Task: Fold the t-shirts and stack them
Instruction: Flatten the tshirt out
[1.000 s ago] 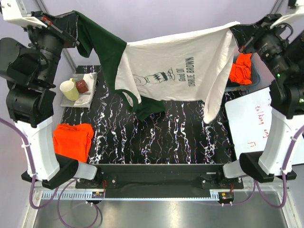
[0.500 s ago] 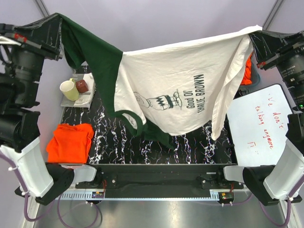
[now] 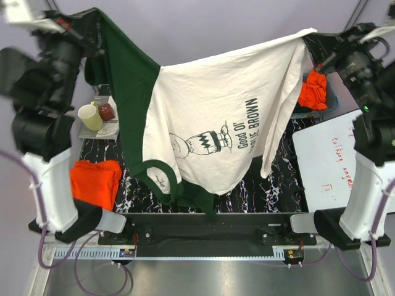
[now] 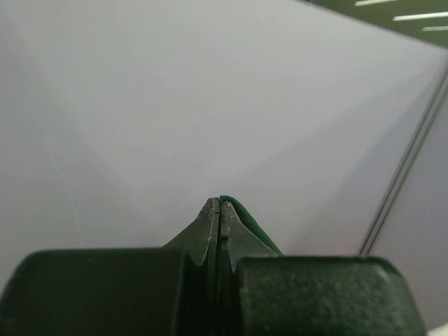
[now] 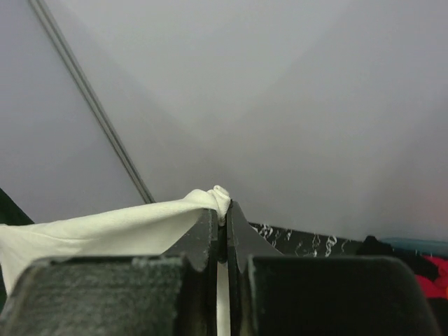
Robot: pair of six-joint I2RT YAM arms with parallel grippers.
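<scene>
Pinching the cream t-shirt [image 3: 216, 117] spread in mid-air across the centre of the top view, with the left gripper [image 4: 219, 208] clamped on the green sleeve at upper left and the right gripper [image 5: 225, 208] clamped on a pale hem corner at upper right. Lower both corners, taut and level, onto the black marbled table [image 3: 281, 185], laying the sagging collar end at lower centre down first and flat, well apart from the folded orange t-shirt [image 3: 94, 182] at lower left.

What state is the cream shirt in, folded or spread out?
Spread out, not folded. The shirt hangs in the air, stretched between the left gripper and right gripper, each pinching an edge; most of its print shows.
</scene>
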